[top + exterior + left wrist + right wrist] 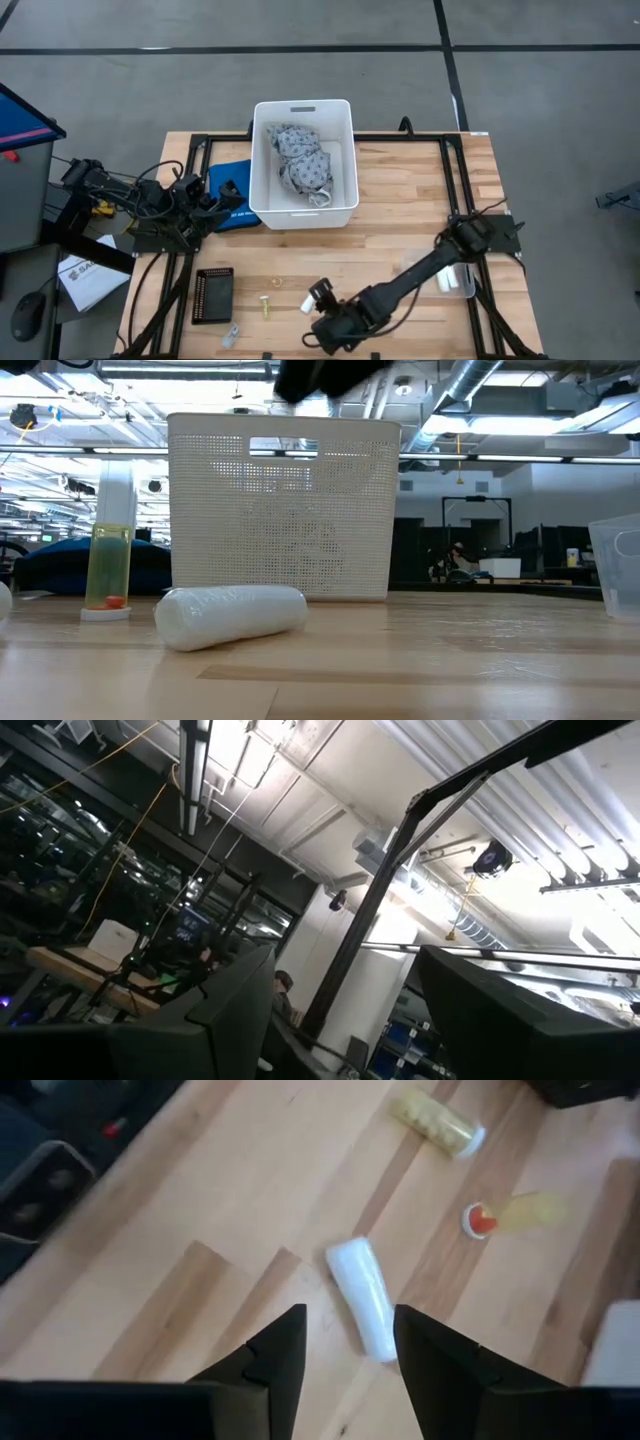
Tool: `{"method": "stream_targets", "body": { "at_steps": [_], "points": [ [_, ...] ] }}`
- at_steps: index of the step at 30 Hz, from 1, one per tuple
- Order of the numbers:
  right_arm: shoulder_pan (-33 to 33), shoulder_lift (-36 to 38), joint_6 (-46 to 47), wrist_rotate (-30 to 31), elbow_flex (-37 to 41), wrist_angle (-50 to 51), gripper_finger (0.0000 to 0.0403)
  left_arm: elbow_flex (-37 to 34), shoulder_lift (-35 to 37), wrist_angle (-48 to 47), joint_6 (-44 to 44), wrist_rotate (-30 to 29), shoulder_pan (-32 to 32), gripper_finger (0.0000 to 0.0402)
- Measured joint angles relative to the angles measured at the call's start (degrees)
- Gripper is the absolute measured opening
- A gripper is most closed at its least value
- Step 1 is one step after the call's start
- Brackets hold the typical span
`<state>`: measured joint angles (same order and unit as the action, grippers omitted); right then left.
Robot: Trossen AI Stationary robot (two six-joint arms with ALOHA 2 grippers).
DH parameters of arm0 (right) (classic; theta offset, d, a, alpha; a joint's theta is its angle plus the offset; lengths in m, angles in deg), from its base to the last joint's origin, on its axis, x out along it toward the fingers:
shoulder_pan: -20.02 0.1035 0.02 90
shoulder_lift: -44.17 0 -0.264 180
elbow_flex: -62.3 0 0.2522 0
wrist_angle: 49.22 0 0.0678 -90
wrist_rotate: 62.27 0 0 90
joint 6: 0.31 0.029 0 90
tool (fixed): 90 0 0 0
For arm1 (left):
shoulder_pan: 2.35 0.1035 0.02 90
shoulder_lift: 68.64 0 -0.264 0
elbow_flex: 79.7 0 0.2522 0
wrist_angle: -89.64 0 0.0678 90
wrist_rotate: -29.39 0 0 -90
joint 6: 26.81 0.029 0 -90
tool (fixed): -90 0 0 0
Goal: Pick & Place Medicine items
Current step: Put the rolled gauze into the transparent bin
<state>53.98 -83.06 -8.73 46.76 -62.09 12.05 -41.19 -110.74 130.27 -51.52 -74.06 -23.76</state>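
One white cylinder (pixel 362 1308) lies on its side on the wooden table near the front edge; it also shows in the low view (pixel 232 617) and in the high view (pixel 320 293). My right gripper (pixel 345 1348) hovers above it, open and empty, its fingers standing on either side of the cylinder's near end in the wrist view. In the low view the gripper (pixel 322 376) is well above the table. The other white cylinders do not show plainly. My left gripper (pixel 226 192) waits at the table's left, beside the white bin (pixel 262 160), open and pointing up (pixel 340 1020).
The bin holds a grey patterned cloth bundle (pixel 302 165). A yellowish vial (pixel 440 1122) lies beyond the cylinder, and another (pixel 110 560) stands upright with a red bit at its base. A black tray (pixel 213 295) sits front left, a clear plastic box at right, blue cloth (pixel 232 178) left of the bin.
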Motion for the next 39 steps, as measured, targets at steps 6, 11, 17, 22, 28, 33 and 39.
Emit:
{"method": "stream_targets", "body": {
  "at_steps": [6,11,17,22,28,33,39],
  "points": [
    [-3.30,-2.49,-2.81,-4.03,0.00,-2.60,0.0142,0.00,0.00,-0.40,0.00,0.04,0.00,0.0241],
    [-6.27,-2.50,-5.54,-6.34,0.92,-5.38,0.0133,0.00,0.00,-0.40,0.00,0.13,0.00,0.0241],
    [-9.56,-2.83,-7.99,-15.88,1.18,-5.17,0.0123,0.00,0.00,-0.40,0.00,0.13,0.00,0.0241],
    [-10.15,-4.71,-10.10,-20.37,1.12,-5.72,0.0122,0.00,0.00,-0.39,0.00,0.70,0.00,0.0241],
    [-9.97,-5.69,-13.70,-19.49,1.96,-5.72,0.0132,0.00,0.00,-0.44,0.00,1.40,0.00,0.0241],
    [-10.27,-6.10,-14.72,-19.03,2.17,-6.66,0.0139,0.00,-0.05,-1.06,-0.03,1.42,0.00,0.0241],
    [-10.53,-6.21,-15.21,-17.95,2.16,-8.58,0.0139,0.00,-0.06,-1.60,-0.83,1.81,0.00,0.0241]
  ]
}}
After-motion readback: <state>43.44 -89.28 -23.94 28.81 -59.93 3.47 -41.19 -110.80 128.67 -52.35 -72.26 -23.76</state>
